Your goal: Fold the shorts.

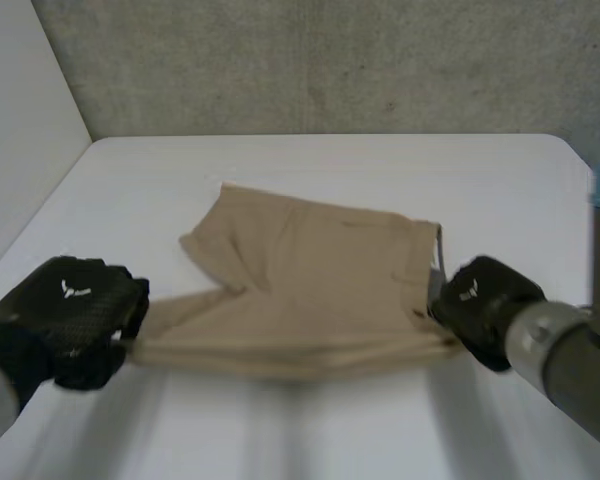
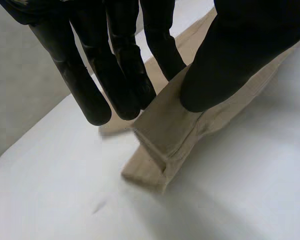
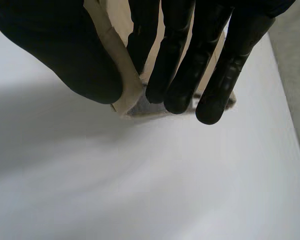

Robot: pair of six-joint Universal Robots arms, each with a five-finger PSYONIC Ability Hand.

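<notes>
Both hands sit at the near edge of the tan shorts (image 1: 320, 270), which lie across the middle of the white counter (image 1: 310, 430). Left hand (image 1: 70, 320) pinches the leg-end corner between thumb and fingers (image 2: 97, 100); right hand (image 1: 485, 305) pinches the waistband corner the same way, thumb against fingers (image 3: 180, 75). That near edge is drawn taut between them and is lifted well clear of the counter. By my reading the fold is only begun: the held edge has yet to be carried over the far part and laid flat
</notes>
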